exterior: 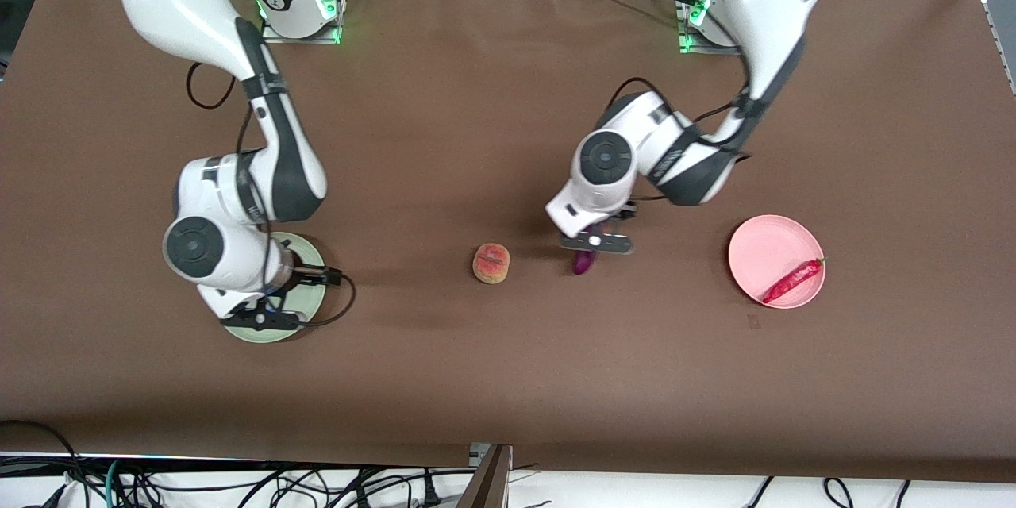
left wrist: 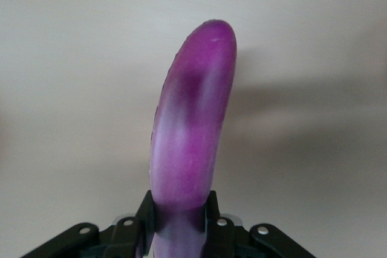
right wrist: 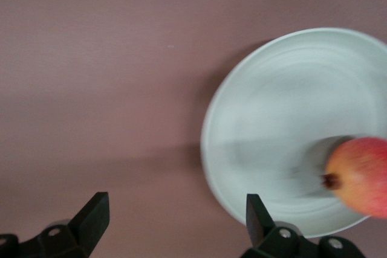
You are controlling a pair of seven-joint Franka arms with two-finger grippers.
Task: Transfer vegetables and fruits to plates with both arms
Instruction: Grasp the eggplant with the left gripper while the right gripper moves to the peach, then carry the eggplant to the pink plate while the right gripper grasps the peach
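Observation:
My left gripper [exterior: 595, 243] is shut on the purple eggplant [exterior: 584, 263] near the table's middle; the wrist view shows the fingers clamped round the eggplant [left wrist: 190, 131], which sticks out past them. The peach [exterior: 491, 263] lies on the table beside it, toward the right arm's end. The red chili [exterior: 794, 279] lies on the pink plate [exterior: 762, 250]. My right gripper [exterior: 262, 319] is open and empty over the mint green plate [exterior: 311, 254]. The right wrist view shows this gripper [right wrist: 175, 209] by the plate's rim [right wrist: 254, 89], with the red-yellow pomegranate [right wrist: 361, 176] on the plate.
The brown table is bare between the peach and the green plate. The arms' bases [exterior: 302, 12] stand along the table edge farthest from the front camera. Cables hang past the nearest edge.

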